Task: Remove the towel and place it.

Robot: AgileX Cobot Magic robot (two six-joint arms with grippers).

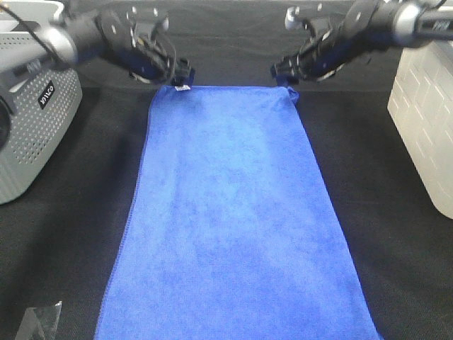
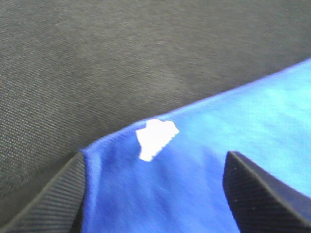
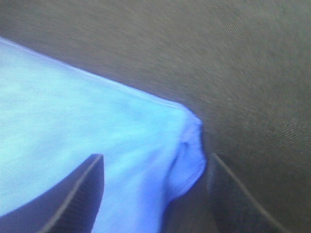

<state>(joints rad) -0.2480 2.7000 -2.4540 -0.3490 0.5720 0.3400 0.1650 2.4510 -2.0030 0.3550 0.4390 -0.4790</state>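
Note:
The royal-blue towel [image 1: 226, 212] lies spread flat on the black table, its long side running from the far edge to the near edge of the exterior view. Its small white tag [image 2: 155, 138] is at the far left corner. My left gripper [image 1: 182, 76] is at that corner, open, with its fingers [image 2: 48, 204] on either side of the corner [image 2: 155, 204]. My right gripper [image 1: 283, 74] is at the far right corner [image 3: 187, 145], open, with its fingers [image 3: 77, 194] astride the slightly bunched cloth.
A grey perforated basket [image 1: 28, 127] stands at the left edge. A white brick-patterned container [image 1: 425, 120] stands at the right edge. A small clear object [image 1: 39, 322] sits at the near left. Black cloth [image 1: 368, 212] covers the table.

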